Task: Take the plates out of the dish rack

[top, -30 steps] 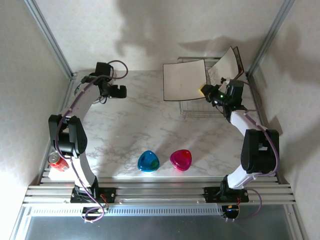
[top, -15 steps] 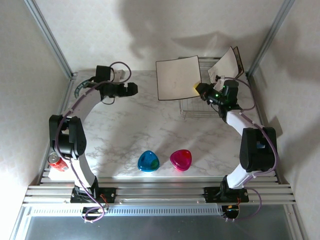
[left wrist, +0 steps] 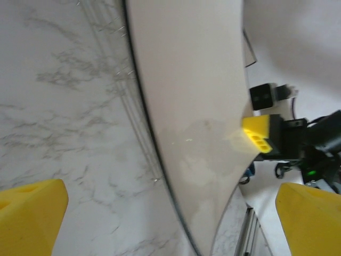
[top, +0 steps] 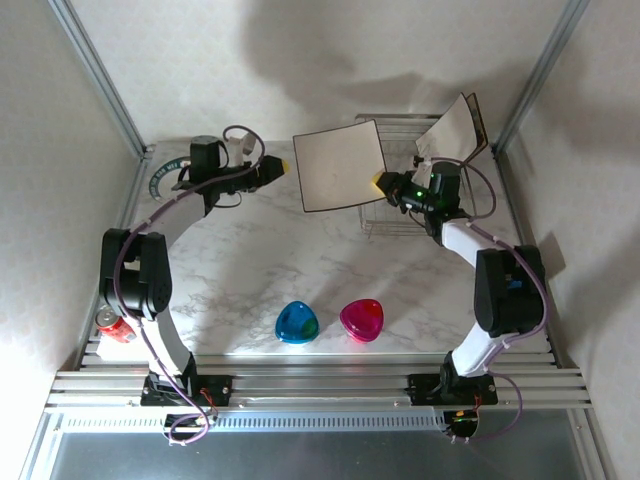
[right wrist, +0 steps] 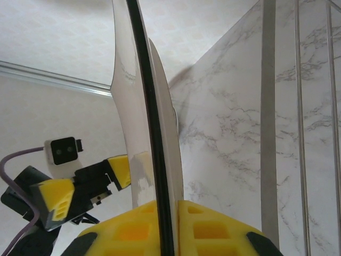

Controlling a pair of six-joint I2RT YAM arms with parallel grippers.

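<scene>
Above the far middle of the white marble table (top: 250, 260), a large square cream plate with a thin dark rim (top: 338, 167) is held clear of the surface, tilted, with its plain face toward the top external camera. The right gripper (top: 380, 183) is clenched on the front part of this plate's right edge. The right wrist view shows the edge pinched between the two yellow fingertips (right wrist: 128, 229).

The left gripper (top: 283, 163) is released, its jaws spread wide. It sits at the plate's left edge. In the left wrist view the two yellow fingertips (left wrist: 32, 213) stand far apart at the bottom corners, with the plate running between them. Contact with the plate cannot be told.

The rectangular silver wire dish rack (top: 395, 222) stands at the far right corner of the table, just behind and below the right gripper. A second square cream plate (top: 452, 130) leans upright in the rack's far right end, with a brown-backed plate (top: 476, 112) directly behind it.

A round plate with a dark patterned rim (top: 158, 183) lies at the far left corner, partly covered by the left arm.

Near the middle of the table's near edge sit a blue translucent rounded-triangle dish (top: 297, 323) and a pink translucent rounded-triangle dish (top: 361, 319), side by side and apart. A red can (top: 115, 322) stands at the left edge, near the front.
</scene>
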